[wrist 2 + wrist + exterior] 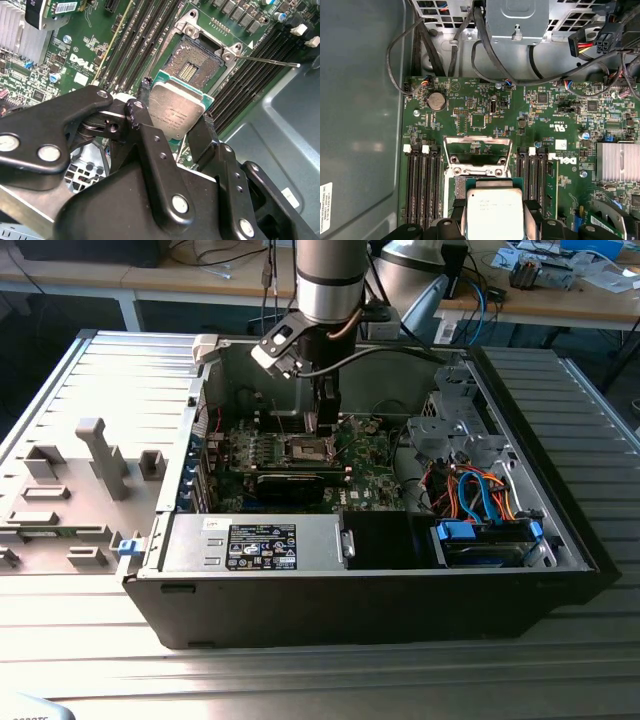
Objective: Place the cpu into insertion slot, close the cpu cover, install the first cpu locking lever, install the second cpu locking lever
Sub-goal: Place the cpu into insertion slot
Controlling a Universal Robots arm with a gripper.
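Cpu (176,112) between fingers (202,137) (seemingly above socket (192,62))

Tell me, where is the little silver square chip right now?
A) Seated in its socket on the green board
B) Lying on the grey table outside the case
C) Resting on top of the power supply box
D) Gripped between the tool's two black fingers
D: in the second wrist view the cpu is pinched between the black fingers of the tool, while the socket beyond it lies bare, its contacts showing.

Our arm (330,280) hangs vertical, wrist down, and our gripper (176,102) pinches the cpu (172,117) between two black fingers (200,137).
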